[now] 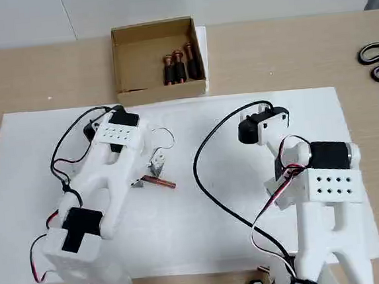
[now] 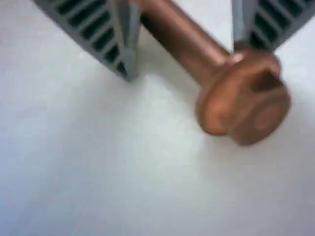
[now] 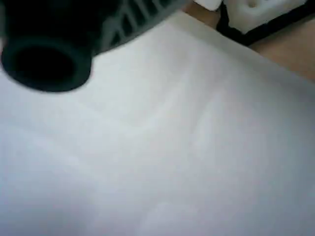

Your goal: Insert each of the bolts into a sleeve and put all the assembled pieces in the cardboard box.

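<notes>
Down on the white paper [image 1: 251, 243] your bolt [image 1: 158, 181] lies flat, its long axis running across the table and slanting slightly toward the arms at its right end. From the high view you cannot tell which end carries the head. Your left wrist view settles that: a copper shaft ends in a flanged hex head that points away from the fingers. The left gripper [image 1: 147, 174] stands apart, one ribbed finger [image 2: 123, 44] on each side of the shaft. Your right gripper [image 1: 281, 188] is clamped on a black sleeve [image 3: 47, 61], held clear of the paper with its open bore facing the wrist camera. Three assembled pieces [image 1: 179, 66] lie side by side in the cardboard box [image 1: 124, 61]
</notes>
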You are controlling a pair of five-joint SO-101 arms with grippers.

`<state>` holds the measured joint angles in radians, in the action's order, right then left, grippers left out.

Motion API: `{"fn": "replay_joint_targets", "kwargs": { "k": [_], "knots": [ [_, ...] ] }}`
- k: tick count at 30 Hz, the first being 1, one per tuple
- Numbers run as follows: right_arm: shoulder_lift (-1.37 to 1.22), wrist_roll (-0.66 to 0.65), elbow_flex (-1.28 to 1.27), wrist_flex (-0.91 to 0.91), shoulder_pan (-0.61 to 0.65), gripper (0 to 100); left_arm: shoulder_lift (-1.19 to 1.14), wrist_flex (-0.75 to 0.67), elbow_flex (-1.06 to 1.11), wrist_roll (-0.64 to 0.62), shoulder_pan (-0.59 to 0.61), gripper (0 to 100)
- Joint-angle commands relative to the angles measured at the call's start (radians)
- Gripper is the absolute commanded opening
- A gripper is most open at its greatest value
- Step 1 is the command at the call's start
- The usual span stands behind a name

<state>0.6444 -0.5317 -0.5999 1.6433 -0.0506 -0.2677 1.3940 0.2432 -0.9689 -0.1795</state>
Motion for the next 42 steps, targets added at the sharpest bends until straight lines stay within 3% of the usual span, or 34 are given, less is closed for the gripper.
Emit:
{"fn": "replay_joint_targets", "kwargs": {
  "k": [1,12,21,27,37,42],
  "knots": [
    [0.025,-0.002,0.009,0.004,0.005,0.4,-0.005,-0.02,0.015,-0.005,0.009,1],
    [0.025,-0.002,0.008,0.004,0.005,0.4,0.006,-0.012,0.002,-0.003,0.008,0],
    [0.025,-0.002,0.008,0.004,0.007,0.4,0.006,0.265,-0.32,0.037,-0.02,0],
    [0.025,-0.002,0.009,0.004,0.007,0.4,0.006,0.353,-0.518,0.061,-0.037,0],
    [0.025,0.0,0.012,0.004,0.012,0.4,0.008,0.353,-0.582,0.143,-0.034,0],
    [0.116,0.018,0.014,0.031,0.128,0.4,0.008,0.351,-0.661,0.186,-0.032,0]
  ]
}}
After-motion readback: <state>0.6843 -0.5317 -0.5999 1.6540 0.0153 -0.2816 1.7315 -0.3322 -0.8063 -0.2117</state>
